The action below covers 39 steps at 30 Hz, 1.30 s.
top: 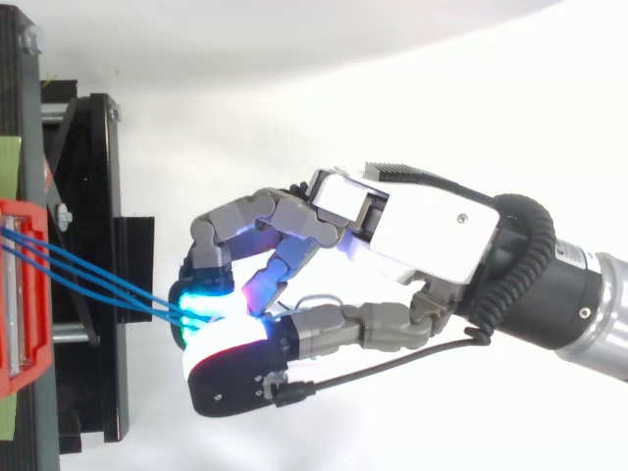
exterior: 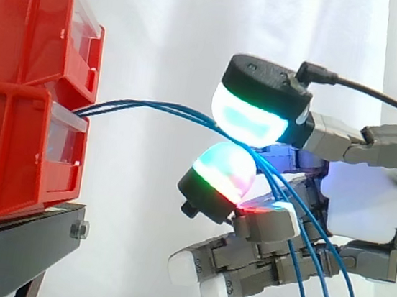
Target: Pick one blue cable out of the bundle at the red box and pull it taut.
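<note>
Thin blue cables (exterior: 153, 108) come out between two stacked red boxes (exterior: 9, 154) at the left and run right to my hand (exterior: 366, 198). Two glowing fingertips (exterior: 249, 118) close on the strands where they meet, one pad above and one below. I cannot tell how many strands lie in that pinch. Past the pinch the cables drop to the lower right. From box to pads they bow slightly, almost straight. In the top view the cables (top: 98, 280) cross from the red box (top: 25, 294) to the pads, and the hand (top: 432, 231) reaches in from the right.
The red boxes stand on a black stand (exterior: 13, 242) whose frame (top: 98, 196) juts out towards the hand. The other fingers curl below the pinch, clear of the boxes. A white curtain hangs behind, with open space between stand and hand.
</note>
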Each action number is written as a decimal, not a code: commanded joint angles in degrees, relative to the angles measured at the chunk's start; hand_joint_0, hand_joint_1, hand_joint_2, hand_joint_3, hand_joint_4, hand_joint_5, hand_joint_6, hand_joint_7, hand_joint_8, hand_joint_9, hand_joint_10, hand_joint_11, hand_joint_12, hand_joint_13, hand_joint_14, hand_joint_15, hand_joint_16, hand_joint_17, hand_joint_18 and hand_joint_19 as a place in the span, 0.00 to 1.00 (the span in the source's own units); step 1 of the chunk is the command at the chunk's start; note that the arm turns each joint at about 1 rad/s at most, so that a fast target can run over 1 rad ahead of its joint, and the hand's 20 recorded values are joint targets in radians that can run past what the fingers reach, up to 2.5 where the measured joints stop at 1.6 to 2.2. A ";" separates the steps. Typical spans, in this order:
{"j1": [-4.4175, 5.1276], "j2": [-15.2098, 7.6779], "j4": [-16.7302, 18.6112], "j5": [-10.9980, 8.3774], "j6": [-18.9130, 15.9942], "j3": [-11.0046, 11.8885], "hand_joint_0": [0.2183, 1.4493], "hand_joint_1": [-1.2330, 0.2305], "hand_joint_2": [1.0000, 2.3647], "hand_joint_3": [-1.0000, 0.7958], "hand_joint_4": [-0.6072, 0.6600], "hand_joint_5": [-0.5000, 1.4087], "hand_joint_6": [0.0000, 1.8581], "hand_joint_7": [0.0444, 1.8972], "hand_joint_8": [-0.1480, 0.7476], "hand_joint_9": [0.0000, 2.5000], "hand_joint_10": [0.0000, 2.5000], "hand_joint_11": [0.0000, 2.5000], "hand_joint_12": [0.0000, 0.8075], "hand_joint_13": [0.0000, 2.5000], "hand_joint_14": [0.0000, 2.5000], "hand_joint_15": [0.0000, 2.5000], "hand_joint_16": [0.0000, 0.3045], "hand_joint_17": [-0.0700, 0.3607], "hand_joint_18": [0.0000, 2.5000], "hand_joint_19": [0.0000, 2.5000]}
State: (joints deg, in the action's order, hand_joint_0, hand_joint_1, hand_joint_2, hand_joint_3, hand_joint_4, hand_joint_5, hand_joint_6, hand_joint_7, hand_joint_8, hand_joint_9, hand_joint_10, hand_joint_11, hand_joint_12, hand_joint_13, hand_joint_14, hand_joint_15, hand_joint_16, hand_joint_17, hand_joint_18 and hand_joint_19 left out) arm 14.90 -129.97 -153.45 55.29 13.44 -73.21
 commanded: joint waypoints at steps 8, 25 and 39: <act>0.04 -0.02 0.09 0.00 0.10 0.09 0.34 0.24 0.01 0.42 0.59 0.20 0.48 0.64 0.50 0.51 0.01 0.58 0.44 0.30 0.01 0.18 0.16 0.42 0.24 0.15; -0.05 -0.02 -0.18 0.00 -0.08 0.61 0.30 0.56 0.00 0.28 0.56 0.20 0.47 0.65 0.48 0.53 0.01 0.58 0.44 0.29 0.01 0.18 0.17 0.43 0.22 0.18; -0.05 0.07 -0.18 0.00 -0.08 0.70 0.36 0.22 0.01 0.47 0.61 0.20 0.48 0.67 0.51 0.52 0.01 0.60 0.44 0.31 0.01 0.18 0.17 0.43 0.26 0.15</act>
State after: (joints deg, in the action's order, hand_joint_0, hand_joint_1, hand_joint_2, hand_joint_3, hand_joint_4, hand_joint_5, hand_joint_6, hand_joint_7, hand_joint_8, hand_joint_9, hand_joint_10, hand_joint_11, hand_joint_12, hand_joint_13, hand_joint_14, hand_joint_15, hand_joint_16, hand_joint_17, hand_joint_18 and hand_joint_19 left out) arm 14.82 -129.94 -153.64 55.28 13.36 -72.53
